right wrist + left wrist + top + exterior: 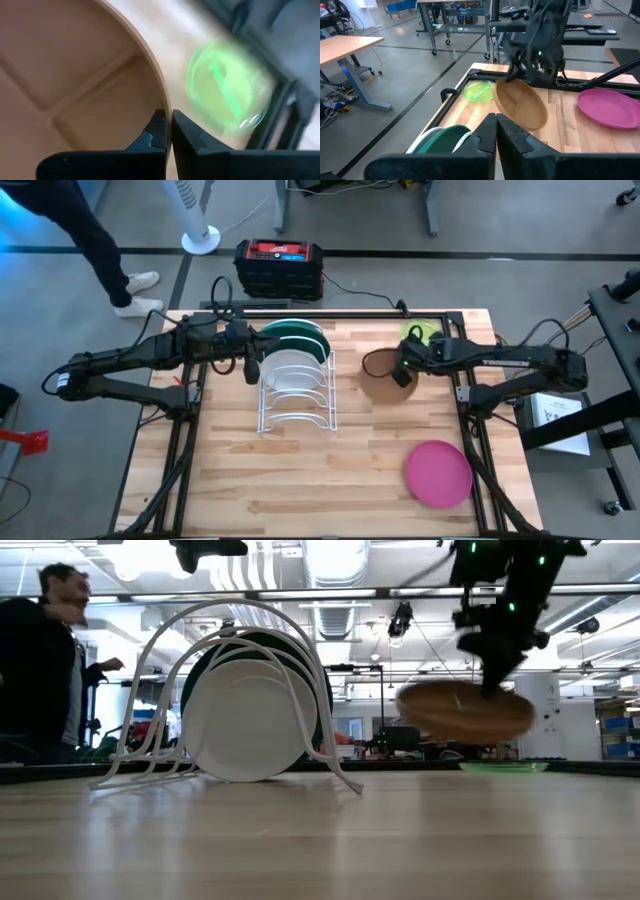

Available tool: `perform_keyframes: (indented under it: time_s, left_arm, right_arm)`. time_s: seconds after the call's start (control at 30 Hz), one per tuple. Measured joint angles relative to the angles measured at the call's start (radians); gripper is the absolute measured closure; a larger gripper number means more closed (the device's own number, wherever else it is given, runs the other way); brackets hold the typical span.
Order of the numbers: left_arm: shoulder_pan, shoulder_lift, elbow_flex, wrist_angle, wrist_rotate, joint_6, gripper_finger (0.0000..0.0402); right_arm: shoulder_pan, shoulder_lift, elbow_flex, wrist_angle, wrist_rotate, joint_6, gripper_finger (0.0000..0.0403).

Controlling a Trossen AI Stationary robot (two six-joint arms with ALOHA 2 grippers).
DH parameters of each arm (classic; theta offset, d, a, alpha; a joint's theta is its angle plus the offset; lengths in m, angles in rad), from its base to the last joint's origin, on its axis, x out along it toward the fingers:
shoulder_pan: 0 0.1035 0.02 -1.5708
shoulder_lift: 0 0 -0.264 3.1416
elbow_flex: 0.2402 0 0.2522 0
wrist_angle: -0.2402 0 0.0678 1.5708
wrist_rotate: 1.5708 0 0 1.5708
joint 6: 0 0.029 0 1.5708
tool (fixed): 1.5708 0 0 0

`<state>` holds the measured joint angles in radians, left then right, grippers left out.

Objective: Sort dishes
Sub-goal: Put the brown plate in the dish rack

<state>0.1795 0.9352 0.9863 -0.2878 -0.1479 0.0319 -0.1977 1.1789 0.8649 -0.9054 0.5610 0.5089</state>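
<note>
We see the right gripper point(402, 372) pinched tight on the rim of the brown divided plate point(380, 376), holding it clear of the wooden table point(360, 480); from table height the brown divided plate point(465, 711) hangs in the air, tilted a little, with the dark arm coming down onto it from above. Through the right wrist camera the two fingers point(159, 131) meet on the plate's edge, its inner ridges showing beside them. Just behind it, near the table's far right corner, lies the small lime-green plate point(419, 333), flat on the wood. The magenta plate point(438, 473) lies flat toward the near right side, well apart from the others. In the white wire rack point(296, 415) at mid-table stand the dark green plate point(296, 332) at the far end and the white plate point(294, 370) in front of it, both on edge. The left gripper point(252, 367) hovers just beside the rack's left side, its fingers together and holding nothing. A person point(45, 660) stands in the room beyond the table's far left.
</note>
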Motion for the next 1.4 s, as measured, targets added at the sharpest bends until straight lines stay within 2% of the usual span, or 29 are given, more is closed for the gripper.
perform_keyframes:
  time_s: [0.13, 0.23, 0.43, 0.8, 1.13, 1.4]
  left_arm:
    - [0.0, 0.0, 0.0, 0.011, -0.001, 0.003, 0.0401]
    - [0.0, 0.0, 0.0, 0.03, -0.002, 0.009, 0.0401]
    - [0.0, 0.0, 0.0, 0.075, -0.003, 0.038, 0.0401]
    - [0.0, 0.002, 0.0, 0.129, -0.038, 0.064, 0.0401]
    - [0.0, 0.003, 0.0, 0.122, -0.037, 0.064, 0.0401]
    - [0.0, 0.003, 0.0, 0.114, -0.037, 0.064, 0.0401]
  right_arm:
    - [0.095, -0.025, 0.043, 0.125, 0.177, -0.022, 0.04]
    - [0.167, -0.023, 0.047, 0.28, 0.313, -0.077, 0.0401]
    - [0.266, 0.028, 0.046, 0.612, 0.508, -0.193, 0.0401]
    - [0.339, 0.268, 0.047, 1.208, 0.631, -0.523, 0.0402]
    - [0.359, 0.447, 0.195, 1.218, 0.639, -0.571, 0.0403]
    - [0.373, 0.566, 0.313, 1.134, 0.639, -0.59, 0.0403]
